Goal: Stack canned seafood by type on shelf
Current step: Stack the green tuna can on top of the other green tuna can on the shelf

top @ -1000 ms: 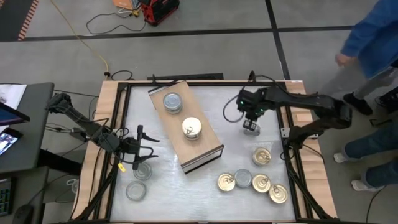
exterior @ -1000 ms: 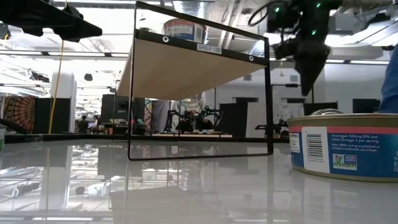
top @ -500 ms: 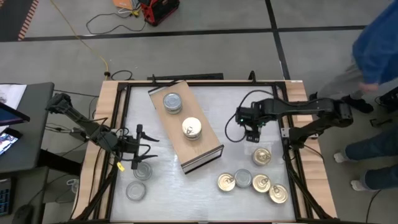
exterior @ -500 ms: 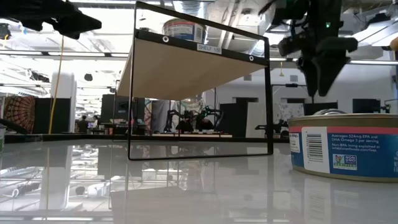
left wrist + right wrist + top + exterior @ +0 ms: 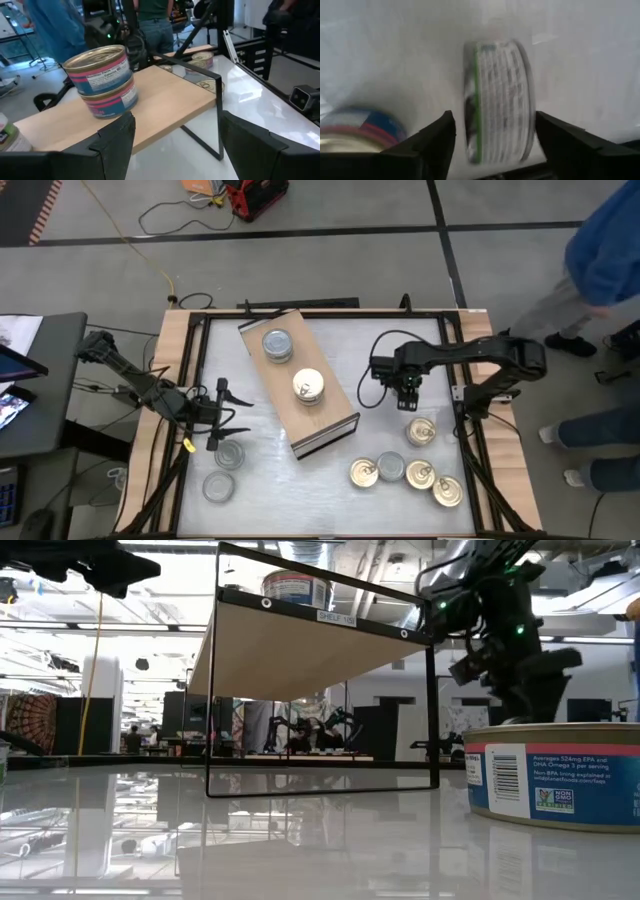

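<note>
A: Where are the tins?
B: Two stacks stand on the light-wood shelf (image 5: 300,392): silver-topped tins (image 5: 277,344), gold-topped tins (image 5: 309,386).
A: The rest?
B: Gold-topped cluster (image 5: 408,472) right of the shelf; two silver tins (image 5: 224,468) left of it.

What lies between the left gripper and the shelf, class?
Nothing stands there. In the high view, only bare white tabletop separates the open left gripper from the shelf.
</note>
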Motion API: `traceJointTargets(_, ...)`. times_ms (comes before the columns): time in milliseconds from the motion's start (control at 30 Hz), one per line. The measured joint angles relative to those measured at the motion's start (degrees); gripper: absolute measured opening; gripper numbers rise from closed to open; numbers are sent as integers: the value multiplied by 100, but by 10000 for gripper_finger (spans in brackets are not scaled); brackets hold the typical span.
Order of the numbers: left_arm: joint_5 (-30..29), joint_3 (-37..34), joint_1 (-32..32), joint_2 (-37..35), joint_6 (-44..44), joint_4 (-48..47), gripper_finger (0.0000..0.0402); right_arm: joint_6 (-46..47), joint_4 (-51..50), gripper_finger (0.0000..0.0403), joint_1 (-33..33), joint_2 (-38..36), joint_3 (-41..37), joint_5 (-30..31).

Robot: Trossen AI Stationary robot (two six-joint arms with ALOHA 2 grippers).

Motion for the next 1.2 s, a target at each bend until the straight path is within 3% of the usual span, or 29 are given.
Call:
traceJointTargets(200, -1277, 291, 59, -38, -596, -297, 272, -163, 184, 224, 105, 129, 0, 283)
traceJointTargets(333, -1411, 512, 120, -6, -472, -566, 272, -247, 164, 162, 143, 39, 0, 299)
traceJointTargets(467, -1834, 795, 136, 124, -223, -807, 272, -221, -64, 164, 110, -316, 169, 526)
traceJointTargets(667, -2003, 1566, 597, 140, 205, -1530, 272, -335, 157, 164, 194, -744, 1071, 1859)
traceJointTargets(800, -1457, 1869, 1160, 109, 213, -1760, 272, -1108, 1337, 175, 453, -789, 1557, 2904)
traceJointTargets(867, -915, 1923, 1465, 85, 158, -1742, 272, -1710, 2088, 186, 549, -789, 1676, 3107)
traceJointTargets(1067, 746, 1860, 2453, 106, -9, -1759, 272, -3807, 4625, 172, 702, -691, 1725, 3028)
traceJointTargets(1200, 1352, 1860, 2945, 181, 147, -1517, 272, -4711, 6065, 166, 661, -378, 1730, 2416)
